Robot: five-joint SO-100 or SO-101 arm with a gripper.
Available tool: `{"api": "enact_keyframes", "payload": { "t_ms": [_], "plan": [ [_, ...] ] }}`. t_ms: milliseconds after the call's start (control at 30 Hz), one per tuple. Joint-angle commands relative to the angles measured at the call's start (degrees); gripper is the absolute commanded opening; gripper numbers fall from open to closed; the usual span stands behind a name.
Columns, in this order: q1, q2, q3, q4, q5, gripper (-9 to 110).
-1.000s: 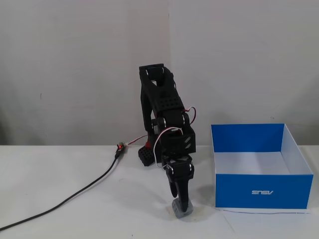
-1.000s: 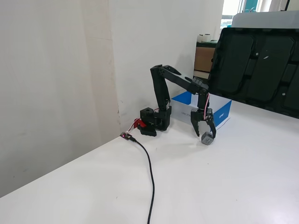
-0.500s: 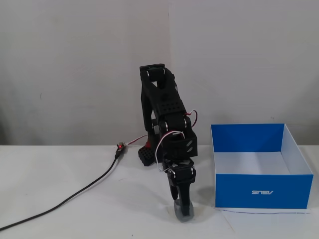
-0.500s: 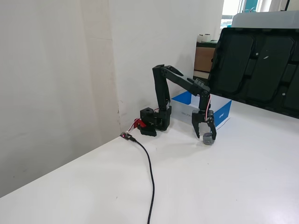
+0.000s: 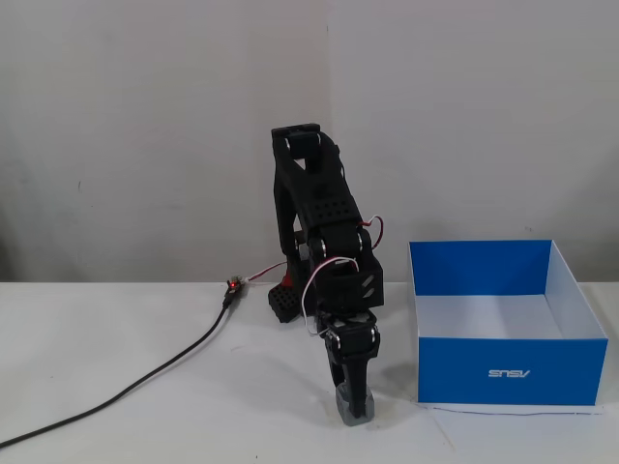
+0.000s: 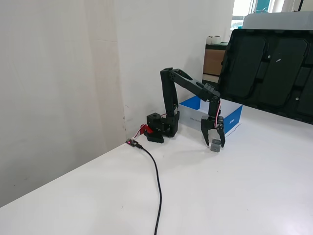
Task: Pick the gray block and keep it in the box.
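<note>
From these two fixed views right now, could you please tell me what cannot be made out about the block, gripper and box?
- Gray block: in a fixed view the gripper covers its middle; in the other it is too small for face markings.
- Gripper: contact with the block cannot be resolved in either view.
- Box: its inside is hidden by its own wall and the arm; the other view shows it.

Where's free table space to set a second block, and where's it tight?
Free: the table left of the black cable, and the box floor. Tight: between the gripper, astride the gray block, and the box.
</note>
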Motion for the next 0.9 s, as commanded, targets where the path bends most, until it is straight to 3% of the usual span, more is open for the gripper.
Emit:
{"api": "enact_keyframes", "payload": {
  "t_ms": [0,500,867],
  "plan": [
    [0.0,0.0,-3.2,-1.1,-0.8,19],
    [0.0,-0.2,-4.7,-0.6,-0.9,9],
    [0.1,9.3,-13.1,7.8,-0.9,7]
  ]
}}
